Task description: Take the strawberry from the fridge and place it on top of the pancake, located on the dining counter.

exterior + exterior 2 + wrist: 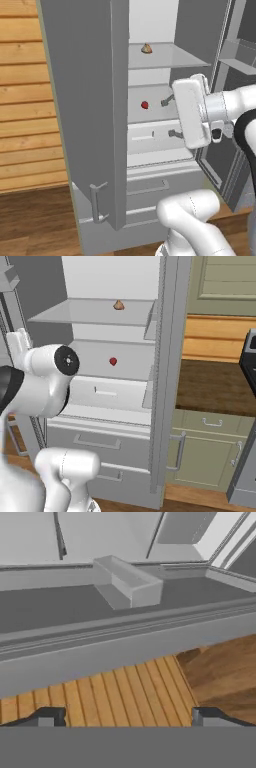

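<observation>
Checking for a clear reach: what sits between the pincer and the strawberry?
Nothing: in the left base view, bare shelf separates the open pincer from the strawberry.

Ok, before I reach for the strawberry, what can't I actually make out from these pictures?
- Strawberry: too small in both base views to show shape or lean.
- Gripper: its lower fingertip sits near the white body of the hand in the left base view.
- Fridge interior left side: hidden by the open door in the left base view.

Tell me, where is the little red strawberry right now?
The strawberry sits on the middle shelf inside the open fridge, one shelf below a small tan-brown lumpy item, with the open gripper just to its right in the left base view.
</observation>
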Available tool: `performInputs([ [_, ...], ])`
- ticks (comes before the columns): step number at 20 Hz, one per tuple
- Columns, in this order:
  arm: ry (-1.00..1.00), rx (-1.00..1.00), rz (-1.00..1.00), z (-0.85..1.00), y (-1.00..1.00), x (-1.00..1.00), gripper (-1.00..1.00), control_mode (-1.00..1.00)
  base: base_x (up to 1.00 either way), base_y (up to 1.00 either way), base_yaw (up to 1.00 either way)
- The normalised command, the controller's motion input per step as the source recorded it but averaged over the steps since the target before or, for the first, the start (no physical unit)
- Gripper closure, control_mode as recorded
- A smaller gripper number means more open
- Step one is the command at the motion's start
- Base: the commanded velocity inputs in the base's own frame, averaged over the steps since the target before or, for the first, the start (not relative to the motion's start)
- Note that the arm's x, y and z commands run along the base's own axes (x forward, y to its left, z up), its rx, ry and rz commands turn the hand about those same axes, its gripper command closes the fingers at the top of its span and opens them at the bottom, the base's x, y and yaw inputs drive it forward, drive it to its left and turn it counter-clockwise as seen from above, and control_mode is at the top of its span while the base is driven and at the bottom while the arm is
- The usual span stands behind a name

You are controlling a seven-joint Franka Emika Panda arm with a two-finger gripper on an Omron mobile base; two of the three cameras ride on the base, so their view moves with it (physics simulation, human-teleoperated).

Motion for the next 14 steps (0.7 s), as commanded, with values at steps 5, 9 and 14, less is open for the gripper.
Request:
performInputs([
  [5,-0.04,0.12,0.05,0.0,-0.05,0.72,-1.0,-1.0,0.0,0.0,0.0],
  [9,-0.02,0.0,0.05,-0.07,0.11,0.68,-1.0,-1.0,0.0,0.0,0.0],
  [14,0.0,0.0,0.04,-0.05,0.34,0.26,-1.0,-1.0,0.0,0.0,0.0],
])
